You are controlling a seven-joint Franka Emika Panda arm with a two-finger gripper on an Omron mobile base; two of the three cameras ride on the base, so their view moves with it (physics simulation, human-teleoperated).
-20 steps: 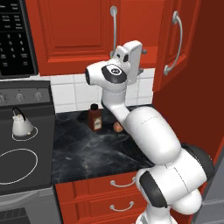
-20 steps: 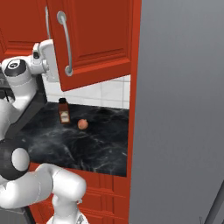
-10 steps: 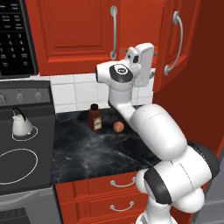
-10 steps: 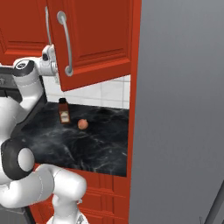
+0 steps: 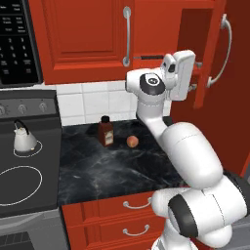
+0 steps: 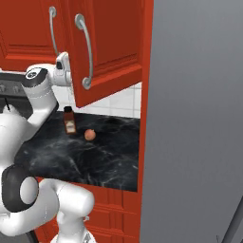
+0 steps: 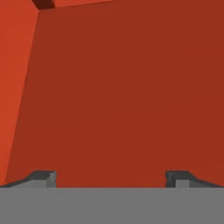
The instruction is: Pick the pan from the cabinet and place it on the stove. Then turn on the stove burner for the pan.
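a: how far along did it look?

b: early. the cabinet (image 5: 122,34) had its right door (image 6: 107,45) swung open, and the gripper (image 7: 110,179) sat at the opening, fingers spread wide apart with nothing between them, facing bare red panel.

a: and the pan?

b: i couldn't make it out. a thin dark line (image 5: 146,57) at the cabinet's lower edge may have been its handle, but that was too small to tell.

a: the stove?

b: the stove (image 5: 22,180) carried just a white kettle (image 5: 23,138). grasping, placing and the knob all remained, by my judgement.
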